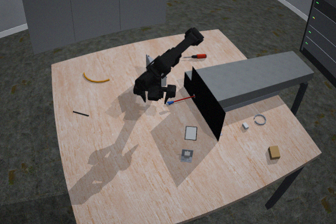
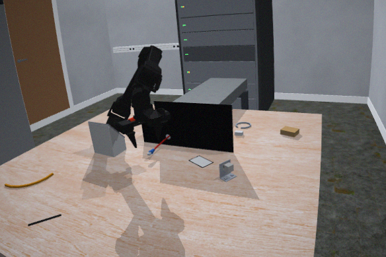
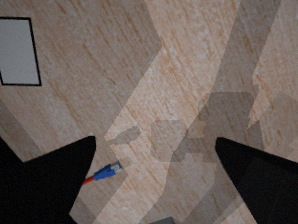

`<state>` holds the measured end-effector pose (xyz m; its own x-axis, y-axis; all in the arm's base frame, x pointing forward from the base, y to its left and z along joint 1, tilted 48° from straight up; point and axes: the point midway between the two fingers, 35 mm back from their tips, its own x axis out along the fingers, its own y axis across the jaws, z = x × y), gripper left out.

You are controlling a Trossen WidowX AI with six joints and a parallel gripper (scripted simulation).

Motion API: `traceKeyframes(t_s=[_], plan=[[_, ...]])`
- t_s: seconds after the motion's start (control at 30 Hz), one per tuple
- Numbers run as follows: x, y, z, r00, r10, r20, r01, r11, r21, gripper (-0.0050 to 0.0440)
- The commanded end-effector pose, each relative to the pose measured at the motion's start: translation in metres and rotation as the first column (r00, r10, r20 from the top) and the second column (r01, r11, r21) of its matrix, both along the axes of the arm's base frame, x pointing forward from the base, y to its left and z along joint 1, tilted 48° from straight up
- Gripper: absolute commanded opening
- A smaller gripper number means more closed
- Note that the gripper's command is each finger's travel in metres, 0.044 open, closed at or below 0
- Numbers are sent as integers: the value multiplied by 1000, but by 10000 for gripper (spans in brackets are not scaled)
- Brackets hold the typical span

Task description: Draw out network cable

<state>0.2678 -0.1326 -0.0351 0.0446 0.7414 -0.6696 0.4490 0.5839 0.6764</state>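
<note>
The network cable (image 1: 184,98) is a thin red line emerging from a small hole in the black panel (image 1: 205,107). It runs straight, without bends, sloping down toward the table (image 1: 115,173). No yellow band is visible on the exposed length. The cable ends in a blue plug (image 1: 170,102) with a paler tip; in the wrist view the plug (image 3: 107,172) lies just beside the inner edge of one finger (image 3: 50,185), at roughly 7 o'clock in that view.

The gripper (image 1: 155,97) hangs above the plug's end, jaws spread to full width with nothing between them. One fingertip (image 1: 166,100) stands just beside the plug; whether they touch cannot be determined.

In the top view, the white rectangle (image 1: 191,133) lies on the table at 5 o'clock from the plug, near the panel's front. The network jack (image 1: 187,155) on its bracket stands further along the same direction. A grey cover (image 1: 250,72) extends behind the panel.
</note>
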Motion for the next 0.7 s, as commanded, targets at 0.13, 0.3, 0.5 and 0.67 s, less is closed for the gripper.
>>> traceKeyframes(t_s=[0.13, 0.3, 0.5, 0.67], plan=[[3, 2, 0, 945, -231, -230, 231, 972, -27, 440], [3, 4, -2, 844, -370, -388, 375, 925, -66, 440], [3, 6, -4, 703, -484, -521, 497, 859, -126, 440], [3, 8, -6, 564, -556, -611, 579, 794, -188, 440]])
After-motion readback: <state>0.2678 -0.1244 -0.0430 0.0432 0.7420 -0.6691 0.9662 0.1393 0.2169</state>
